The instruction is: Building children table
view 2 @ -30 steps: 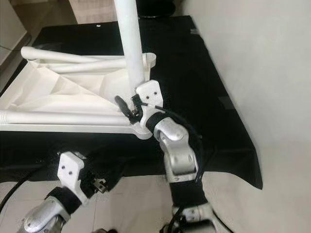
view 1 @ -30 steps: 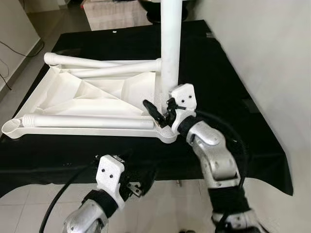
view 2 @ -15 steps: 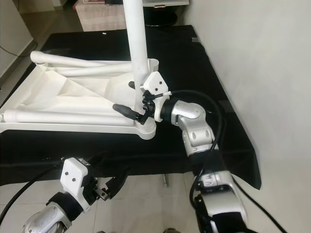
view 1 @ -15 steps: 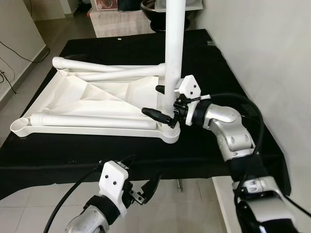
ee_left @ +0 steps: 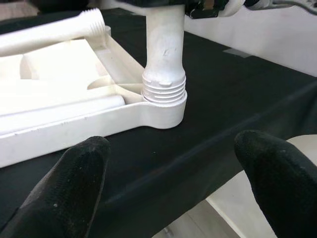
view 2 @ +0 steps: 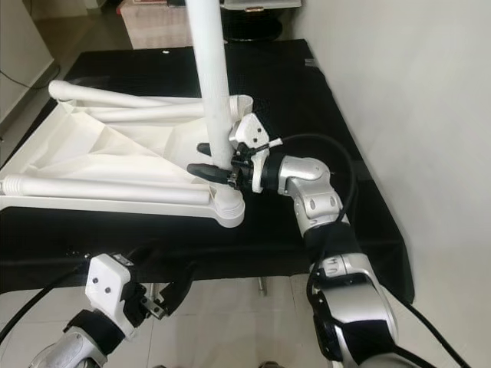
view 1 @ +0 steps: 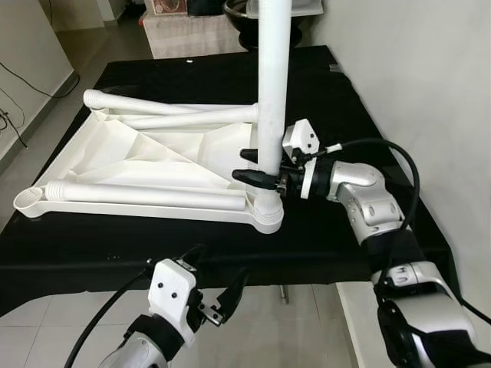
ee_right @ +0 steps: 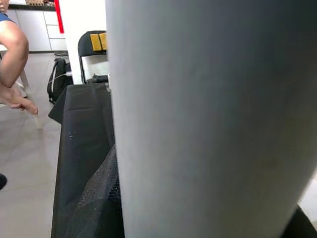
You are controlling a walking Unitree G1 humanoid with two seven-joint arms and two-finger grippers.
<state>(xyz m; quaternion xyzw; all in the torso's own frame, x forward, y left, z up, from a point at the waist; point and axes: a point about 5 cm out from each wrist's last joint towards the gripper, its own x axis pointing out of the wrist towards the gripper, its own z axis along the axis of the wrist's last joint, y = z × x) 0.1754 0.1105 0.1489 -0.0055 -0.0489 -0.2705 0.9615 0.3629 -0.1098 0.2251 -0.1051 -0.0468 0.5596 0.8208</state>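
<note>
Standing upright in the near right corner socket (view 1: pixel 265 215) of an upturned white plastic tabletop (view 1: pixel 146 157), a white table leg (view 1: pixel 274 84) rises out of the top of the head views. The right gripper (view 1: pixel 257 165) reaches in from the right and closes its two black fingers around this leg a little above the socket, one finger passing in front of the tube and the other behind it. In the left wrist view the leg's threaded end (ee_left: pixel 164 85) sits in the round socket with several thread rings still showing above the rim.

The tabletop lies underside up on a table covered with a black cloth (view 1: pixel 322 238). Three more white legs lie on it: one (view 1: pixel 146 194) along the near edge, touching the socket end, and two (view 1: pixel 165 107) along the far edge.

The left gripper (view 1: pixel 215 287) hangs below the near edge of the black-covered table, over the tiled floor (view 1: pixel 46 337), its fingers spread apart and holding nothing.

A person's bare leg (ee_right: pixel 12 64) and a black folding chair (ee_right: pixel 94 54) appear in the right wrist view.
</note>
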